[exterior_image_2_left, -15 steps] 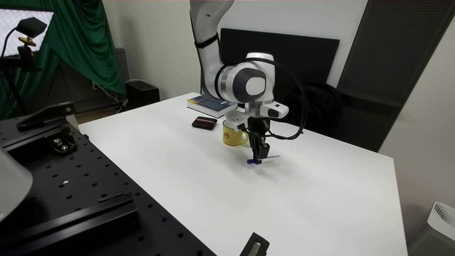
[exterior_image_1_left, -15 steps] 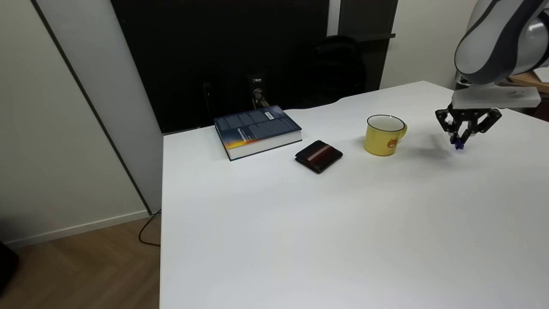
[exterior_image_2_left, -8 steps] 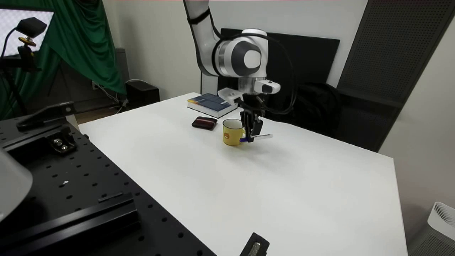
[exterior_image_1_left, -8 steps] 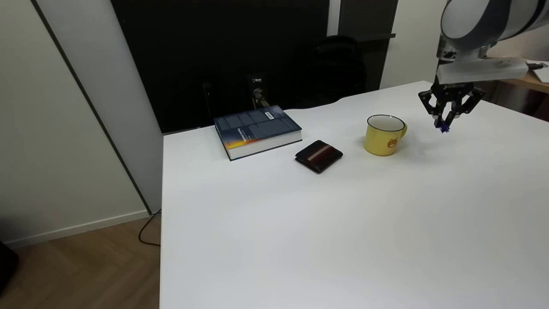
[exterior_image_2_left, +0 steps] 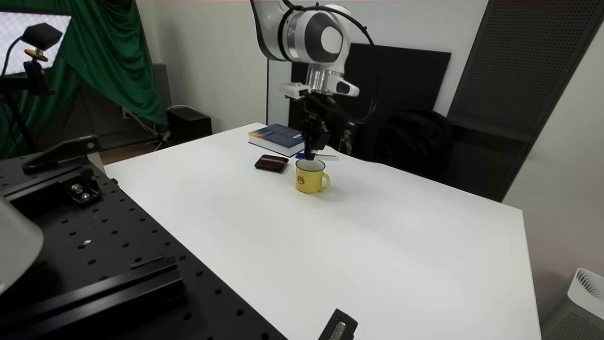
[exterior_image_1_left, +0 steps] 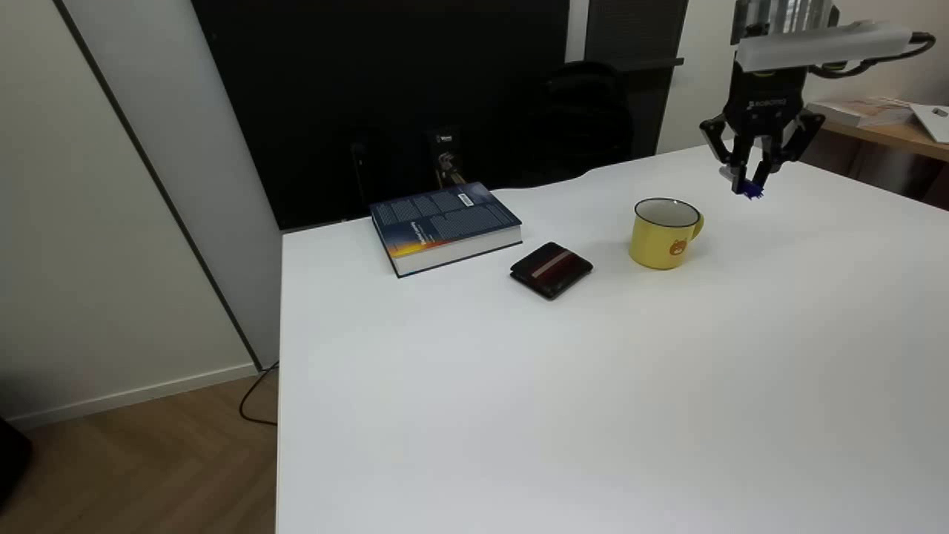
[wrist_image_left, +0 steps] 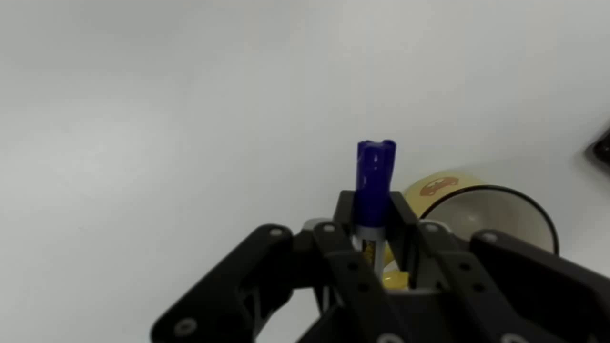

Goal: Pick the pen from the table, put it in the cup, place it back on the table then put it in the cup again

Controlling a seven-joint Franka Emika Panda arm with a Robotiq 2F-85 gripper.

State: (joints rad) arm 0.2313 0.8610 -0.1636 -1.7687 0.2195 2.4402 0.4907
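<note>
I held the pen [wrist_image_left: 374, 188] by its blue end, pinched in my remote gripper [wrist_image_left: 372, 209], above the table [exterior_image_1_left: 519, 415]. In an exterior view, the cup [exterior_image_1_left: 654, 243] stood left of the pen.

One brand name can be read: "ROBOTIQ".
In an exterior view, it stands in pale letters on the black housing [exterior_image_1_left: 766, 104] above the fingers [exterior_image_1_left: 740, 162]. The dark blue book [exterior_image_1_left: 445, 220] bears many printed lines and a white label [exterior_image_1_left: 465, 199], all too small for reading. On the pen [wrist_image_left: 373, 197], the yellow print is too blurred to read.
</note>
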